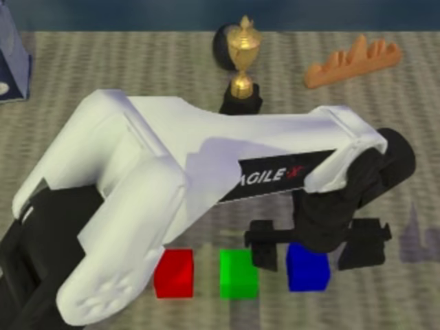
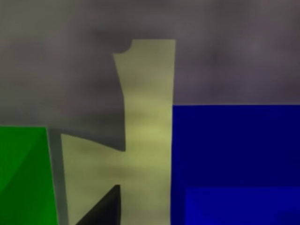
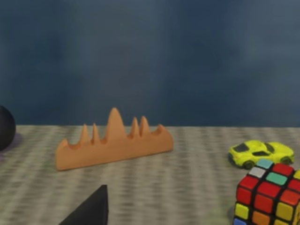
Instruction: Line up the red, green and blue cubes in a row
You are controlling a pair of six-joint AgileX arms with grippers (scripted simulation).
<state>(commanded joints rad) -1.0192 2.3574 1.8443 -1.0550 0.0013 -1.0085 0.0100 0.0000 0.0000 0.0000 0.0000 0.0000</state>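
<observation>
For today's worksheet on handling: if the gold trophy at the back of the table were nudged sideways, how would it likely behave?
The gold trophy would probably tip rather than slide: it looks tall, with a narrow stem. Its smooth, shiny surface suggests it could be slippery to grip.

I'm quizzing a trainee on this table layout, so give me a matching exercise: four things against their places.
Things:
1. red cube
2. green cube
3. blue cube
4. gold trophy

Places:
A. middle of the row
B. far side of the table
C. between the left gripper's fingers
D. row's left end

Pairs: 1-D, 2-A, 3-C, 4-B
</observation>
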